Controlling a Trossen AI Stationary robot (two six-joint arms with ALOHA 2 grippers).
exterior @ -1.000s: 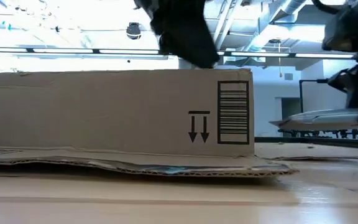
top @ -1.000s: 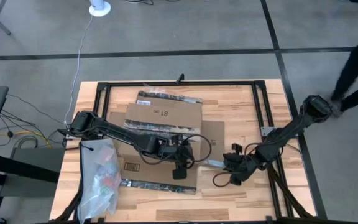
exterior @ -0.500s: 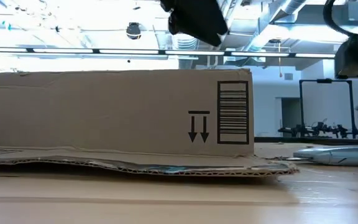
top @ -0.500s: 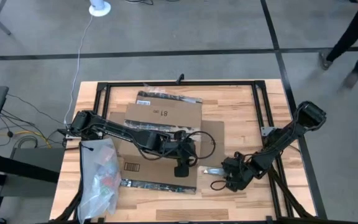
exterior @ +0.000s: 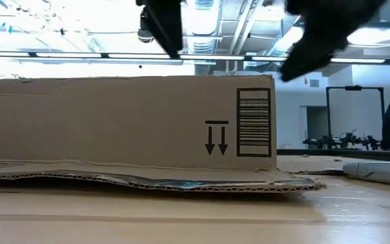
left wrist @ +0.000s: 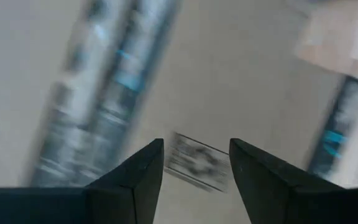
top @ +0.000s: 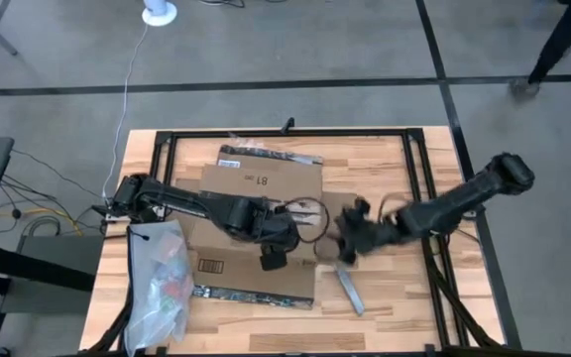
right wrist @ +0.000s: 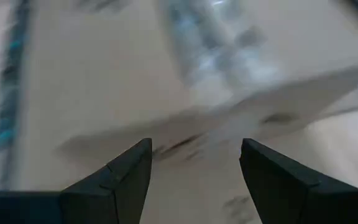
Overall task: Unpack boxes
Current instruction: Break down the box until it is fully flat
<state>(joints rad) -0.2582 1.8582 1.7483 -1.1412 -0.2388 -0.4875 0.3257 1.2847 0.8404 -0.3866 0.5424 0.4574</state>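
My left hand (top: 272, 260) hangs over the box (top: 256, 213), above its near right part, close to the printed label (top: 211, 268) on the near flap, and through my left wrist camera I see both fingers (left wrist: 132, 180) spread apart with nothing between them, only blurred cardboard and a barcode patch below. My right hand (top: 348, 243) is just off the box's right edge, over the right flap, fingers (right wrist: 120, 180) wide open too and holding nothing, cardboard and a strip of bench (top: 385, 297) showing past them. The box sits mid-bench, flaps splayed flat all round, the "81" print on the far flap, dark tape strips along the far and near edges. A long silvery utility knife (top: 349, 289) lies on the bench, near of my right hand and apart from it. The clear bag (top: 159, 283) of colourful bits lies at the box's left, inside the near left bench edge. From the low camera, the box wall stands upright with arrows and barcode at its right end.
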